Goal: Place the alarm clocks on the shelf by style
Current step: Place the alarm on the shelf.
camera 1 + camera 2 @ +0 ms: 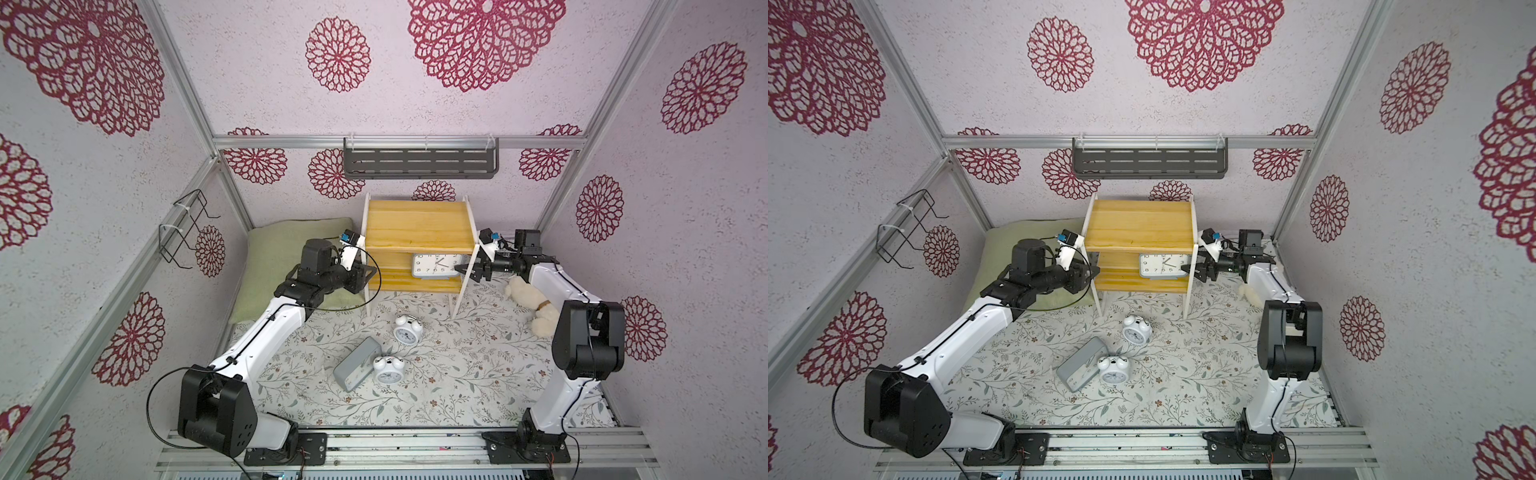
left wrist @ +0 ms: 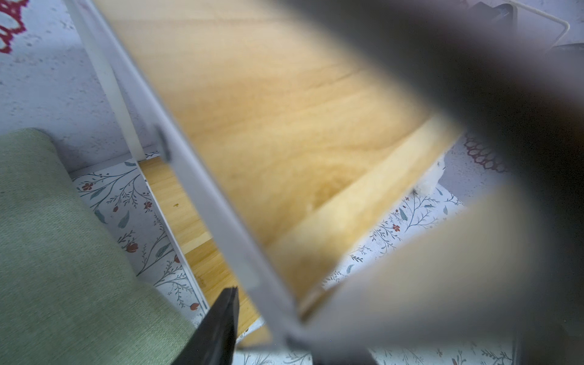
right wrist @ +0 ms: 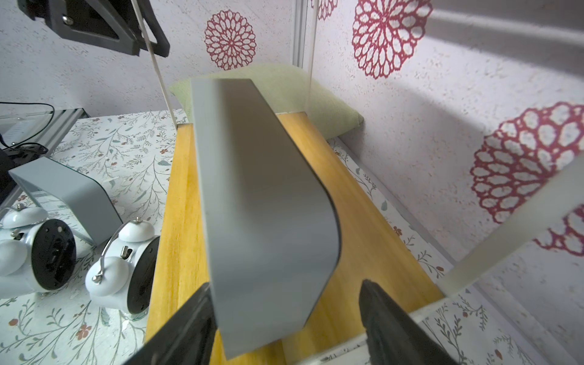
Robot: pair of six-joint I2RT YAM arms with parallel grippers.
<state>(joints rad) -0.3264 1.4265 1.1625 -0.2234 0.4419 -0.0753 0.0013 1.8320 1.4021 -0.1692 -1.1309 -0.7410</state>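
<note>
So one grey boxy clock (image 1: 436, 266) is standing upright on the lower board (image 3: 363, 202) of the shelf (image 1: 415, 224), face toward the front, top board bare. The right gripper (image 3: 284, 286) sits at the shelf's right end, poked in past the white side frame (image 3: 505, 240). Its jaws are spread wider than the clock's end, one finger right by the face side and the other clearly off the back, so I'd call that let go, not gripping. Thing to watch: the clock's long axis runs along the board and points straight at that gripper, so backing out along that line looks like the safe way not to knock it. The left gripper (image 1: 368, 272) hangs just outside the shelf's opposite end; it's partly open, though its wrist view is mostly blur. The second grey boxy clock (image 1: 353, 370) lies tipped on the floral cloth (image 1: 478, 374), snug beside one twin-bell clock (image 1: 387, 369), with the other twin-bell clock (image 1: 408, 328) nearer the shelf. The left arm looks slightly closer to those.
</note>
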